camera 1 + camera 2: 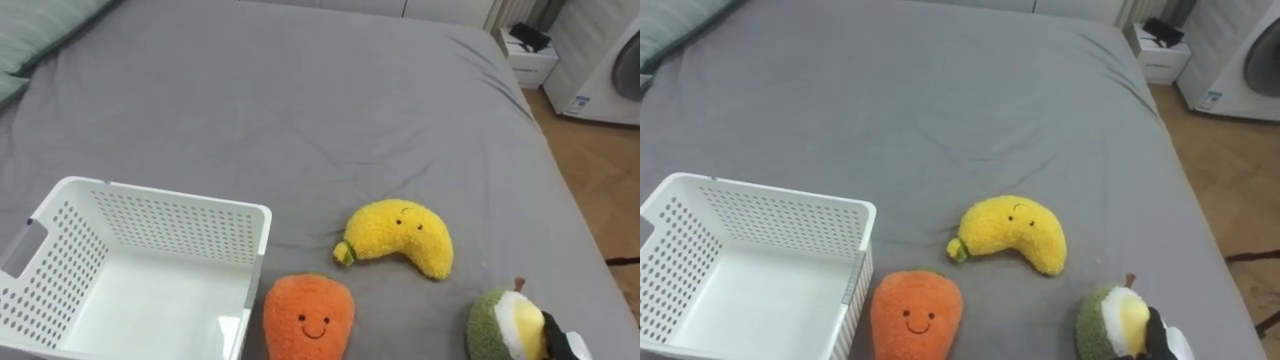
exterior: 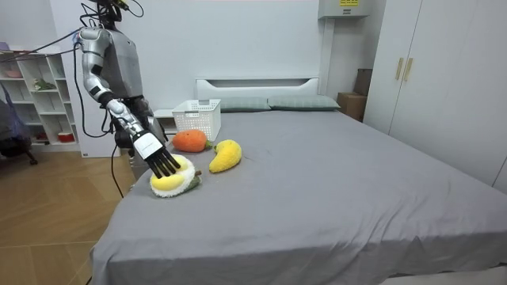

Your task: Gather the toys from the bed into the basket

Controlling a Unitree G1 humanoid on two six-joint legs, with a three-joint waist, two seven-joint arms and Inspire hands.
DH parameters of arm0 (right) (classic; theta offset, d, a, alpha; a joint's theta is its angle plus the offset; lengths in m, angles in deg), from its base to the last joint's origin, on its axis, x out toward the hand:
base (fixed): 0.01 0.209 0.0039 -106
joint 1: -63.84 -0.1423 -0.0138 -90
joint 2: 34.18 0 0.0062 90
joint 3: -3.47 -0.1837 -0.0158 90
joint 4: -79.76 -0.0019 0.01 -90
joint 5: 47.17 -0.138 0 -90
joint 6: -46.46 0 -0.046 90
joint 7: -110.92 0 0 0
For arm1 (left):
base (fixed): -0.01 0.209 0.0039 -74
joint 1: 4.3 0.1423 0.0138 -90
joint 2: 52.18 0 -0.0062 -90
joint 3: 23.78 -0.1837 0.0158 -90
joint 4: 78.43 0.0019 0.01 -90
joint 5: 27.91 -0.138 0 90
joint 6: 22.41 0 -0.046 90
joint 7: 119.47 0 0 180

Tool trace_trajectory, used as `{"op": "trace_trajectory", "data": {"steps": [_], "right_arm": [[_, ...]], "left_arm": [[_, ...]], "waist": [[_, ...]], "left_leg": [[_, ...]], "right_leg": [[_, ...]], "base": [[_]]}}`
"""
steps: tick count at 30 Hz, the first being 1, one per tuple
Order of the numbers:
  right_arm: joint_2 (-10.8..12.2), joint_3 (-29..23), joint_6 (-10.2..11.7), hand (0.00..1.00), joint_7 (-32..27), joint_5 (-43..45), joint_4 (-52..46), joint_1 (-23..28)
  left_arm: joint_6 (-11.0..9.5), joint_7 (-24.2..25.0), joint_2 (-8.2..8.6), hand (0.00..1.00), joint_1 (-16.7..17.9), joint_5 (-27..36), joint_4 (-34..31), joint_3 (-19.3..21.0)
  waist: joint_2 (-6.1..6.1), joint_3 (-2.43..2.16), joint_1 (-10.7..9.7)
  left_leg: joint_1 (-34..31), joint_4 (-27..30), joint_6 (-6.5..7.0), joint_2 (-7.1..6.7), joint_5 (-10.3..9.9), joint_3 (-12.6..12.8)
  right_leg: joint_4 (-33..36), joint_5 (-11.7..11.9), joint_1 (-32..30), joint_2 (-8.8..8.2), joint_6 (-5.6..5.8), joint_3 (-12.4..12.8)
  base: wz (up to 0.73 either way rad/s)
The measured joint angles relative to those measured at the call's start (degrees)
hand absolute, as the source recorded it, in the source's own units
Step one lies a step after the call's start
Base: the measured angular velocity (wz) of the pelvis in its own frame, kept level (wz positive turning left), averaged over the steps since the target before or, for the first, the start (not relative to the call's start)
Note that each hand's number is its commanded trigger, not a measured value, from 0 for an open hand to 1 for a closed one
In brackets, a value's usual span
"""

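A bedroom with white walls, a wooden floor [image 2: 47, 206] and pale wardrobe doors [image 2: 444, 79] holds a wide bed [image 1: 330, 110] covered in a smooth grey sheet, with a white headboard [image 2: 257, 83] and greenish pillows [image 2: 301, 102] at its far end. White open shelves [image 2: 36, 95] stand behind the robot, which stands at the side of the bed near its corner.

A white perforated basket [image 1: 170, 225] sits on the sheet. Just beside it lies an orange plush toy [image 1: 308, 318] with a smiling face, and near that a yellow banana plush [image 1: 400, 235]. A green and yellow plush fruit [image 1: 500, 325] lies close to the bed's edge. The right robot hand [image 2: 162, 161] reaches down onto this fruit, its dark fingers straight and laid flat on the yellow top, not curled round it.
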Motion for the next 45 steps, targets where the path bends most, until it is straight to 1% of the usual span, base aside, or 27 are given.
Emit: {"op": "trace_trajectory", "data": {"steps": [4,7,9,11,16,25,29,36,38,40,41,42,45], "right_arm": [[-0.3,0.0,0.1,1.00,-0.1,1.2,0.1,0.1],[-1.1,-0.1,0.1,1.00,-0.9,1.3,0.4,0.1],[-2.1,-0.2,0.3,1.00,-1.8,1.2,1.4,-0.2],[-2.2,-0.2,0.2,1.00,-2.3,1.2,1.7,-0.2],[-2.2,0.0,0.2,1.00,-3.2,1.2,2.5,-0.1],[-1.0,0.4,0.9,1.00,-3.1,0.5,4.0,0.0],[-1.0,0.4,1.3,1.00,-3.1,-1.1,4.0,0.0],[-1.1,0.4,1.2,1.00,-2.0,-2.0,3.7,-0.8],[-1.1,0.4,0.2,1.00,-1.4,-1.7,2.0,-1.2],[-1.0,0.4,-0.8,1.00,-0.4,-1.7,-2.0,-1.1],[-1.0,0.4,-1.2,1.00,0.5,-1.7,-5.9,-0.9],[-1.0,0.4,-1.2,1.00,0.8,-1.8,-9.3,-0.9],[-1.1,0.4,-1.2,1.00,1.0,-1.8,-15.6,-1.0]], "left_arm": [[0.2,0.1,-0.02,0.00,-0.1,-0.5,0.0,0.0],[0.2,0.1,-0.30,0.00,-0.1,-1.2,0.1,0.1],[0.2,0.1,-0.37,0.00,-0.2,-1.1,0.2,0.0],[0.2,0.1,-0.40,0.00,-0.2,-1.1,0.2,0.0],[0.2,0.1,-0.39,0.00,-0.2,-1.1,0.3,0.1],[0.0,0.0,-0.40,0.00,-0.6,-1.1,0.4,0.1],[-0.5,-0.2,-0.39,0.00,-0.7,-1.1,0.7,0.0],[-0.9,-0.2,-0.47,0.00,-0.9,-1.0,-1.3,0.0],[-1.1,-0.1,-0.64,0.00,-1.4,-1.0,-1.5,0.1],[-1.2,0.1,-0.70,0.00,-1.8,-1.0,-1.4,0.1],[-1.3,0.2,-0.70,0.00,-2.3,-0.9,-1.1,0.1],[-1.3,0.2,-0.69,0.00,-2.4,-0.9,-0.6,0.3],[-2.0,0.2,-0.64,0.00,-3.0,-1.0,-0.8,0.5]], "waist": [[0.21,0.02,0.4],[0.23,0.03,0.6],[0.28,0.06,0.9],[0.29,0.07,1.1],[0.48,0.07,1.2],[0.46,0.11,1.3],[0.25,0.18,1.2],[-0.32,0.20,1.2],[-0.59,0.14,1.3],[-0.88,-0.03,1.1],[-0.76,0.03,1.0],[-0.62,0.11,1.0],[-0.64,0.13,1.0]], "left_leg": [[0.0,0.0,-0.05,0.03,0.0,-0.1],[0.0,0.3,-0.06,0.01,0.0,-0.7],[0.0,0.5,-0.10,0.03,-0.1,-0.8],[0.0,0.5,-0.14,0.05,-0.1,-0.9],[0.0,0.5,-0.18,0.06,-0.1,-0.9],[0.2,0.5,-0.18,0.07,-0.1,-0.8],[0.2,0.5,-0.18,0.07,-0.1,-0.8],[-0.1,0.5,-0.20,0.05,-0.1,-0.7],[-0.1,0.4,-0.25,0.01,0.0,-0.6],[-0.4,0.4,-0.28,-0.04,0.1,-0.6],[-0.4,0.4,-0.28,-0.04,0.1,-0.5],[-0.4,0.4,-0.30,-0.03,0.1,-0.5],[-0.3,0.2,-0.32,0.02,0.1,-0.5]], "right_leg": [[0.0,0.0,0.3,0.04,-0.04,-0.1],[-0.1,0.0,0.7,0.02,-0.05,-0.8],[-0.1,0.0,0.8,0.04,-0.05,-0.9],[-0.1,0.0,0.8,0.05,-0.05,-0.9],[-0.1,0.0,0.8,0.07,-0.05,-1.0],[-0.2,0.0,0.8,0.06,-0.05,-0.9],[-0.2,0.0,0.6,0.07,-0.05,-0.9],[-0.3,0.0,0.3,0.06,-0.05,-0.8],[-0.5,0.0,0.2,0.05,-0.06,-0.7],[-0.9,0.0,0.2,0.06,-0.08,-0.6],[-0.9,0.0,0.1,0.08,-0.08,-0.6],[-0.8,0.0,0.1,0.11,-0.09,-0.5],[-0.8,0.0,0.0,0.12,-0.10,-0.6]], "base": [[0.01],[0.10],[0.03],[0.00],[0.00],[0.00],[0.00],[-0.01],[-0.05],[-0.04],[0.00],[0.00],[0.00]]}}
